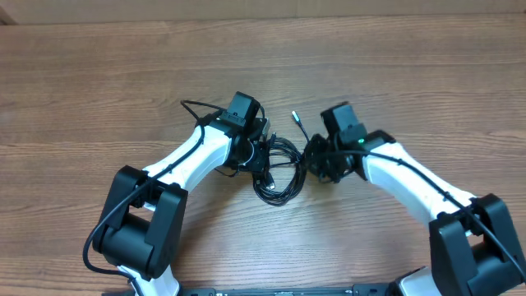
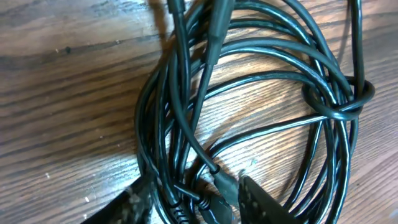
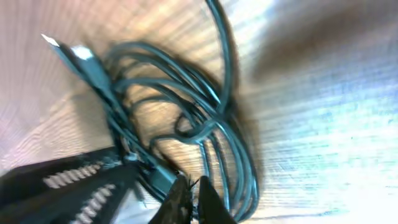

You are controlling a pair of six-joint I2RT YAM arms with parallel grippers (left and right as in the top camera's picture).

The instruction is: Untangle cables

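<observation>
at table centre, tangled cables, left gripper spread (right gripper pressed together)

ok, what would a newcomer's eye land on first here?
A tangled coil of black cables lies mid-way across the wooden table, with both arms reaching to it from either side. The left gripper straddles strands with its jaws apart; the right gripper is pinched shut at the coil's edge. One silver-tipped plug pokes out toward the far side.
</observation>
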